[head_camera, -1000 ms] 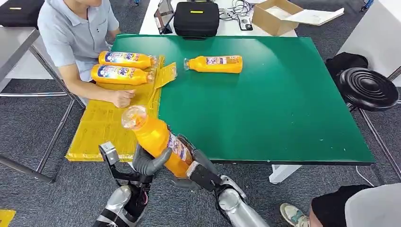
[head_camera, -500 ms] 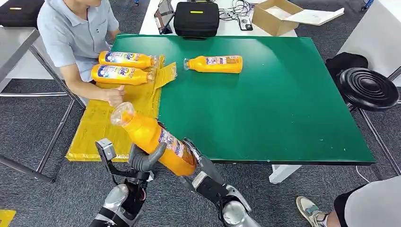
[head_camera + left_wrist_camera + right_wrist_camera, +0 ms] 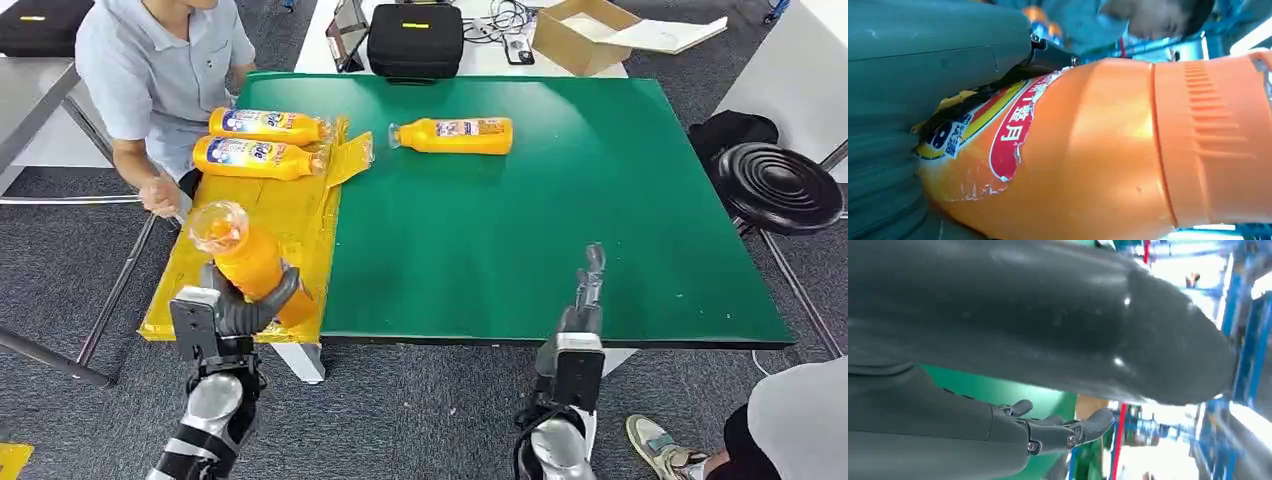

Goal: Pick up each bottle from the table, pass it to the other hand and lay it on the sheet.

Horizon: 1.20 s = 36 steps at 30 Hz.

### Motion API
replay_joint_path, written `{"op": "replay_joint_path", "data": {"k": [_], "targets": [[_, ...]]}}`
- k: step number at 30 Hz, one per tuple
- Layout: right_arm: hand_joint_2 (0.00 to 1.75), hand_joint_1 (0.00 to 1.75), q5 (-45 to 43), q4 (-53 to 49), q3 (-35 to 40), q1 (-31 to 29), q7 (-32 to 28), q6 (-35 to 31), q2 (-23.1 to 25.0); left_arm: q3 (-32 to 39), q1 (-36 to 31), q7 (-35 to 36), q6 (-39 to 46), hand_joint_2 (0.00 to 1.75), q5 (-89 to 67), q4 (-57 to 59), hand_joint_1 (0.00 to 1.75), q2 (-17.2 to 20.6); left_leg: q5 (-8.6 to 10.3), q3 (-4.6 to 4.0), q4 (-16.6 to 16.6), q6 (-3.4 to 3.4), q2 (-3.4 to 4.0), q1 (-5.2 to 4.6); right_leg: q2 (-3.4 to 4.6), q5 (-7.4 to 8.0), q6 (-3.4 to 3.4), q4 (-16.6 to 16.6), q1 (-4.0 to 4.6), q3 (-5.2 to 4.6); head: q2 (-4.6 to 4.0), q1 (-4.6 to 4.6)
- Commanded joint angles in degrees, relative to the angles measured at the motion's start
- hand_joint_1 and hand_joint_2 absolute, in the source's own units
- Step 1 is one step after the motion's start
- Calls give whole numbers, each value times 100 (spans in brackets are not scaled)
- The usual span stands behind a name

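The left robot hand [image 3: 240,305] wraps its grey thumb and darker fingers around the lower body of an orange bottle [image 3: 245,260], holding it tilted with its clear cap end up, over the near edge of the yellow sheet [image 3: 215,255] at about eight o'clock on the tabletop [image 3: 560,200]. In the left wrist view the bottle [image 3: 1108,150] shows smooth, glossy orange plastic with a ribbed band round one section and a label in red, yellow and white whose edge looks scuffed (the print is partly hidden by the hand). The right robot hand [image 3: 585,295] is empty, its dark fingers stretched out straight and slightly apart above the near part of the tabletop at about five o'clock; the right wrist view shows those fingers [image 3: 1068,432] extended over the green surface. Two more orange bottles [image 3: 262,142] lie side by side on the far end of the crinkled sheet at ten o'clock, and another bottle [image 3: 455,135] lies on its side on the matte green surface at twelve o'clock. A person [image 3: 160,70] in a light blue shirt sits at the far left corner.
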Motion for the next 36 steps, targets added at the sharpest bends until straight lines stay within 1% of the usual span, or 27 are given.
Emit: {"op": "replay_joint_path", "data": {"k": [1,3,4,5,6,7,8,9,10,12,13,14,15,16,19,20,21,22,23,24,25,27,33,34,35,36], "targets": [[0,0,-94,-179,-720,109,4,127,131,281,-632,-32,396,175,-520,667,175,317,-3,16,-4,-4,-9,3,-11,-7,-7,-2,4,19,0,0],[0,0,-94,-179,-720,109,4,127,131,281,-632,-32,396,175,-520,667,175,317,-6,22,-4,-5,-2,2,-4,-9,-8,-1,4,23,0,0],[0,0,-76,-71,-655,92,4,281,157,165,-838,-27,1315,175,-1827,1062,175,384,-4,18,-4,-4,0,1,-2,-7,-6,-1,2,17,0,-2],[0,0,-87,1,-640,73,4,360,182,240,-959,105,1414,175,-2457,1282,175,356,-11,32,-4,-6,0,3,-3,-14,-10,-1,4,32,0,2],[0,0,-73,110,-602,39,4,405,224,533,-1163,233,1414,175,-3595,1671,175,208,-7,30,-6,-6,-8,3,-10,-11,-9,-3,4,32,0,-2],[0,0,-86,265,-538,-31,4,477,269,456,-1476,436,1341,175,-4121,2329,175,169,1,15,-6,-4,-8,0,-10,-5,-6,-2,1,16,0,0],[0,0,-144,421,-467,-91,4,588,281,307,-1753,600,1375,175,-4433,2914,175,181,0,30,-9,-6,-19,3,-22,-9,-9,-5,4,35,0,2],[0,0,-117,538,-380,-171,4,632,318,69,-2116,891,1344,175,-4926,3708,175,174,4,20,-8,-5,-16,1,-18,-5,-7,-4,2,22,0,0],[0,0,-101,622,-288,-230,4,682,329,-44,-2394,1059,1394,175,-5178,4294,175,139,4,32,-11,-7,-21,3,-23,-7,-10,-7,4,36,0,0],[0,0,-126,789,-168,-271,4,737,355,-112,-2725,1445,1378,175,-5590,5111,175,122,8,20,-9,-4,-27,-1,-25,-3,-6,-4,-1,25,0,-2],[0,0,-149,847,-143,-281,4,761,358,-146,-2881,1590,1241,175,-5681,5470,175,151,8,35,-11,-6,-30,2,-29,-4,-10,-8,3,43,0,2],[0,0,-164,958,-93,-308,4,820,347,-407,-3006,1947,1336,175,-6181,5828,175,242,8,34,-11,-5,-20,4,-20,-1,-10,-9,5,39,0,0],[0,0,-169,985,-85,-309,4,834,349,-351,-3027,2015,1180,175,-6141,5918,175,246,5,39,-10,-6,-13,6,-14,-1,-12,-10,7,44,0,0],[0,0,-95,1025,-64,-320,4,772,340,-438,-3057,2167,1003,175,-6311,6056,175,290,3,36,-10,-5,-2,5,-5,2,-11,-8,5,36,0,2],[0,0,-109,1056,-78,-327,4,767,343,-489,-3041,2264,924,175,-6414,6121,175,313,4,25,-7,-3,9,4,0,4,-7,-5,4,21,0,2],[0,0,-159,1130,-101,-344,4,804,354,-442,-3043,2303,731,175,-6389,6145,175,304,-2,41,-8,-5,10,7,0,-2,-11,-7,7,37,0,0],[0,0,-163,1189,-116,-368,4,801,360,-419,-3037,2333,577,175,-6391,6182,175,312,-3,39,-7,-5,10,5,1,-4,-10,-3,6,35,0,0],[0,0,-176,1223,-133,-379,4,807,361,-413,-3052,2386,456,175,-6405,6221,175,313,3,19,-4,-3,14,4,6,4,-5,-2,5,15,0,-2],[0,0,-189,1267,-144,-396,4,828,362,-332,-3064,2474,364,175,-6343,6247,175,306,-6,42,-6,-4,16,8,8,-4,-9,-5,9,38,0,0],[0,0,-163,1275,-137,-406,4,809,362,-346,-3077,2534,325,175,-6375,6270,175,315,-1,30,-5,-3,12,4,5,-2,-6,-3,5,28,0,2],[0,0,-163,1275,-137,-406,4,809,362,-346,-3077,2534,325,175,-6375,6270,175,315,-5,41,-6,-3,13,4,8,-5,-9,-3,5,38,0,0],[0,0,-163,1275,-137,-406,4,809,362,-346,-3077,2534,325,175,-6375,6270,175,315,-6,30,-1,-4,20,6,15,-2,-8,0,7,28,0,0],[0,0,-163,1275,-137,-406,4,809,362,-346,-3077,2534,325,175,-6375,6270,175,315,-5,33,-5,-6,22,5,16,0,-10,-1,5,28,0,0],[0,0,-163,1275,-137,-406,4,809,362,-346,-3077,2534,325,175,-6375,6270,171,315,-2,26,-5,-5,17,3,12,1,-8,0,3,21,0,0],[0,0,-167,1323,-135,-413,4,828,373,-273,-3103,2682,200,175,-6330,6313,169,310,-6,35,-5,-6,20,6,14,-1,-11,-2,6,30,0,0],[0,0,-169,1373,-137,-433,4,836,379,-184,-3102,2742,109,175,-6256,6329,157,312,-11,51,-8,-9,23,7,17,-6,-15,-4,8,44,0,0]]}}
